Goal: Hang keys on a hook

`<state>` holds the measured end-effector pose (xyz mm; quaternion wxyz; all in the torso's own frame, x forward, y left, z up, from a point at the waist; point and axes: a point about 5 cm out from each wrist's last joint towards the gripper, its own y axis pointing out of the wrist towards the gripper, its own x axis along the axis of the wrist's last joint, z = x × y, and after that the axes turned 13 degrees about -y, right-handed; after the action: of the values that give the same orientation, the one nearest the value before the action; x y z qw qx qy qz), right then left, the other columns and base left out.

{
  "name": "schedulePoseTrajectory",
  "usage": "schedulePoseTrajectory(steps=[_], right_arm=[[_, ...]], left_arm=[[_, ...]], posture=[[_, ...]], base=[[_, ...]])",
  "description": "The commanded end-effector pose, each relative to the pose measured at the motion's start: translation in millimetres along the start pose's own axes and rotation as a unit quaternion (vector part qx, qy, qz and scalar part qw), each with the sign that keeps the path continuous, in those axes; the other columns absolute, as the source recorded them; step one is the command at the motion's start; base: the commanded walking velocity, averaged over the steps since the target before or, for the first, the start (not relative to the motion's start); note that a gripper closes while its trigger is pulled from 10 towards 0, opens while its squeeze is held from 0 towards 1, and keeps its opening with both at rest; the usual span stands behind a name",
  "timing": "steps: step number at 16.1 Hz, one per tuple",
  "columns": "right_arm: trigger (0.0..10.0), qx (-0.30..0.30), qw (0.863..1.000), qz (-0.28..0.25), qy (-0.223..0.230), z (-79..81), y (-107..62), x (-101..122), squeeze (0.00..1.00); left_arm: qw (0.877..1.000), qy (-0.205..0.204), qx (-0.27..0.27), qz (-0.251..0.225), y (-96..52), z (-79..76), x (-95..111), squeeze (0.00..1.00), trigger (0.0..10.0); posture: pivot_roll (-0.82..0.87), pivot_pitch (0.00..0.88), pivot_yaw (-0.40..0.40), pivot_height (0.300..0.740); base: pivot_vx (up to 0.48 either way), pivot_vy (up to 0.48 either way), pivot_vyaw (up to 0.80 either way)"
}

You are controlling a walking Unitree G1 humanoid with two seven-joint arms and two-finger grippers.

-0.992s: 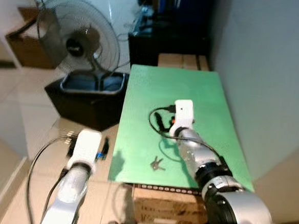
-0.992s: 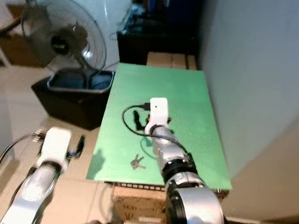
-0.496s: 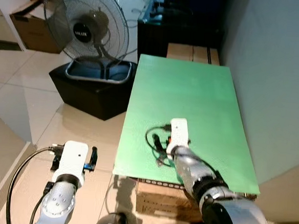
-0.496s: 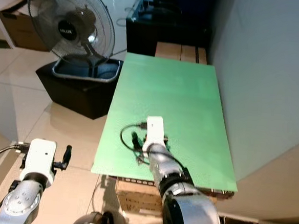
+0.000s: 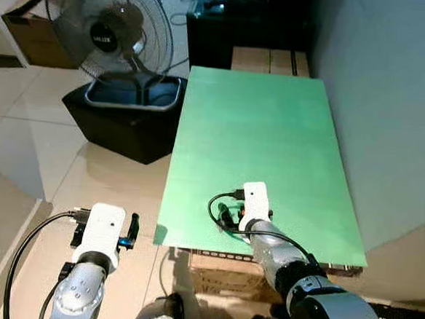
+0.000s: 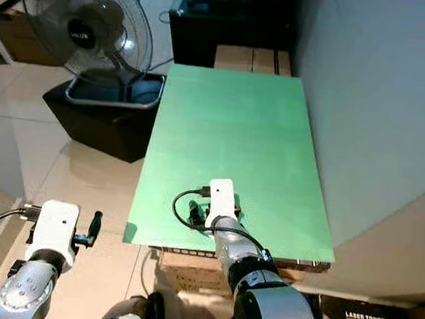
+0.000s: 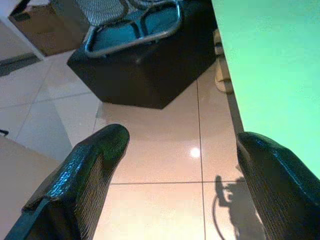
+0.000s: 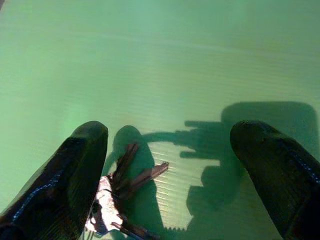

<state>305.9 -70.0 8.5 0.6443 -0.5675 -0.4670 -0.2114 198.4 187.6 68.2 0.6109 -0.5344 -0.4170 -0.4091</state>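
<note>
A robot looks down on a green surface (image 5: 265,141) set against a grey wall, with a standing fan (image 5: 108,32) and a black bin (image 5: 124,120) on the tiled floor to its left. The right gripper (image 8: 170,160) hangs low over the near edge of the surface, its jaws spread wide and holding nothing. One small bunch of keys (image 8: 122,192) lies flat on the green, just inside one black finger (image 8: 65,170) and well short of the other; it looks like two or three dark blades on a pale ring, though shadow makes the count unsure. The left gripper (image 7: 175,175) idles over the floor beside the surface, jaws apart and empty. The step in hand seems to be picking the keys up. To do it well, the right gripper should likely shift sideways so the bunch sits midway between the fingers, then lower until the tips nearly touch the surface before closing, taking the ring rather than a loose blade. Counted: one surface, one fan, one bin, one bunch of keys, two grippers.
</note>
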Motion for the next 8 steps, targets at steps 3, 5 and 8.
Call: schedulePoseTrajectory(steps=[3, 5, 8], right_arm=[[10.0, 0.017, 1.000, -0.013, 0.007, -0.1, -0.5, 0.8, 0.00], [10.0, 0.015, 0.999, -0.022, 0.020, -5.9, -0.6, 3.2, 0.00], [10.0, 0.022, 0.999, -0.025, 0.029, -9.3, -1.1, 2.9, 0.00]], left_arm=[[1.000, 0.007, -0.002, 0.010, -5.9, 1.0, -0.7, 0.00, 10.0], [1.000, 0.001, -0.005, 0.008, -6.7, -4.7, 1.7, 0.00, 10.0], [1.000, -0.006, -0.004, 0.013, -10.3, -9.5, 0.5, 0.00, 10.0]], posture=[[0.10, 0.259, 0.046, 0.740], [0.09, 0.280, 0.028, 0.740], [0.07, 0.309, 0.011, 0.740]], base=[[0.000, 0.000, 0.00], [0.000, 0.000, 0.00], [0.000, 0.000, 0.00]])
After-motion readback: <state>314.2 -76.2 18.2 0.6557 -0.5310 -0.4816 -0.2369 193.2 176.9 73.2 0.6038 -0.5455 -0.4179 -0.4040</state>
